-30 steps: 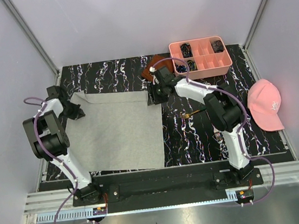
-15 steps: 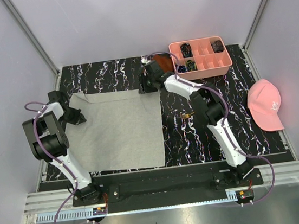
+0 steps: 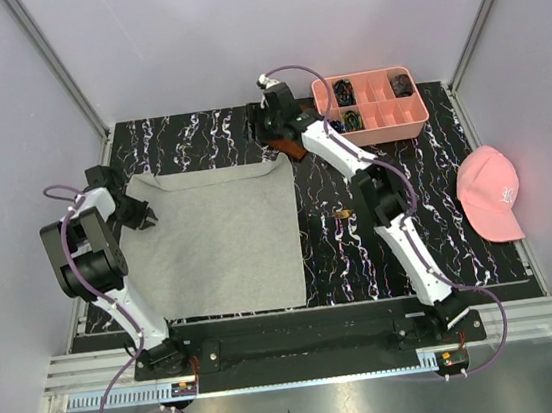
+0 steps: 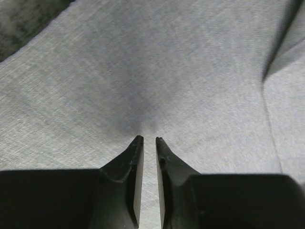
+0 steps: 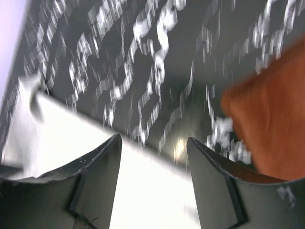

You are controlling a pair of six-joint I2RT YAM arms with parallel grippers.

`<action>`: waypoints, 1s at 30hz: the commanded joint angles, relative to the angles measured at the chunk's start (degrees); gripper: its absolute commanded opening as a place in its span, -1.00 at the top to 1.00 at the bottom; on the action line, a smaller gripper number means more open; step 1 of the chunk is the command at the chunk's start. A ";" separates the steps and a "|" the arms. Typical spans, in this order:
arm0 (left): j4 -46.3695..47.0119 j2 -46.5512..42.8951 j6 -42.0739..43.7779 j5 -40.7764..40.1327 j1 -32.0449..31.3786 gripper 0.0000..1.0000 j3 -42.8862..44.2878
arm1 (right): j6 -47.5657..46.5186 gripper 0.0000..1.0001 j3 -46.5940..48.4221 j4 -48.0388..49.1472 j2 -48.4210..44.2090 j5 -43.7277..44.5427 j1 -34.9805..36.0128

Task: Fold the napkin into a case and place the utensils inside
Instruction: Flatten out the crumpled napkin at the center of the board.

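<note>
From above, the napkin (image 3: 215,239) lies spread flat on the left half of the black marbled table (image 3: 353,257), a plain light grey, roughly square sheet with no case shape to it (its far edge and both far corners look rumpled). The left gripper (image 3: 144,213) sits at that far left corner. The right gripper (image 3: 263,130) hangs beyond the napkin's far right corner, just beside a rust-brown cloth (image 3: 293,142). A slim dark utensil with a gold end (image 3: 343,216) lies on bare table right of the napkin. A pink compartment tray (image 3: 372,129) stands far right and a pink cap (image 3: 491,193) lies at the right edge.

The left wrist view is filled with fine grey weave, with a soft raised fold at the right. The fingers (image 4: 125,167) are parted by a narrow slit, with nothing between them.

In the blurred right wrist view, the fingers (image 5: 95,176) are spread wide and empty above the napkin's far edge, which shows washed-out white.
</note>
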 commanded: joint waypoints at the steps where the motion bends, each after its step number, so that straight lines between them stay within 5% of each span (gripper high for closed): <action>1: 2.57 1.94 0.91 4.45 0.37 0.62 7.28 | 1.47 -0.34 -14.19 -2.04 -13.03 -4.16 2.16; 6: 3.89 7.93 -2.78 7.17 0.37 0.66 14.14 | 3.05 -0.20 -30.61 4.00 -20.78 -6.44 3.58; 11: 4.50 11.54 -4.54 7.62 0.02 0.73 16.00 | 4.11 0.14 -37.24 6.40 -23.16 -8.47 3.93; 15: 5.47 12.68 -5.07 7.35 -0.42 0.73 15.55 | 4.72 0.18 -40.49 8.24 -23.08 -8.74 4.11; 24: 26.55 17.77 -13.94 18.60 -0.86 0.64 17.04 | 5.95 0.18 -40.50 9.04 -20.27 -9.00 4.02; 30: 45.78 24.98 -26.33 25.00 0.64 0.56 28.01 | 5.87 0.16 -38.74 9.13 -19.82 -6.90 4.02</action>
